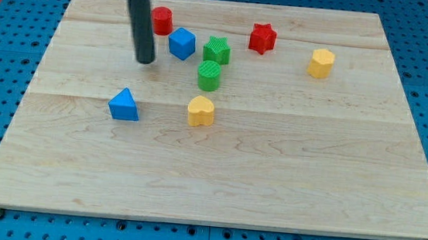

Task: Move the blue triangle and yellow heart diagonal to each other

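Currently my tip (145, 60) sits in the upper left of the frame, on the bench (216, 182), touching no block. The blue triangle (124, 105) is below it and slightly to the view's left, apart from the tip. The yellow heart (201, 111) lies to the triangle's right at about the same height, so the two read as side by side, not diagonal yet.

Risks from here:
- The blue cube (181, 43) and red cylinder (161, 20) are near the tip, to its right and upper right. A sloppy approach path clips either one.
- Pushing the heart upward runs it into the green cylinder (209, 75), which sits just above it, with the green star (217, 50) above that. That would jam or scatter the cluster.
- An off-centre push on the triangle likely spins it instead of sliding it straight.
- Safer, I'd judge, is pushing the triangle down-left or the heart down, into open wood.

The red star (262, 37) and the yellow hexagon (321, 63) at upper right are well clear.

Fingers: none on this rig, just a rod, so nothing to open or close and nothing held.
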`<action>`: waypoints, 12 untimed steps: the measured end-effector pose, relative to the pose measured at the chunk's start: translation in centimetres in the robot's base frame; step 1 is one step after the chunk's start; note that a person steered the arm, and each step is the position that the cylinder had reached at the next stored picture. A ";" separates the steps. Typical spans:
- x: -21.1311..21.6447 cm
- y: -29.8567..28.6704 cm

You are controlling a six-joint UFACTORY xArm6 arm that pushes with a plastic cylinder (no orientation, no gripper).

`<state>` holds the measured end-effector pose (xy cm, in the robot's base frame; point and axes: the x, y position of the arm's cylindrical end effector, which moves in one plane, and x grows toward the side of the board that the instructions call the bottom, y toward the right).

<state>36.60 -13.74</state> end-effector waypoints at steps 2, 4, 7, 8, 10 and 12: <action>5.2 3.4; 8.5 -0.7; 13.7 1.8; 13.9 5.9; 10.3 9.5; 13.0 6.1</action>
<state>49.56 -7.65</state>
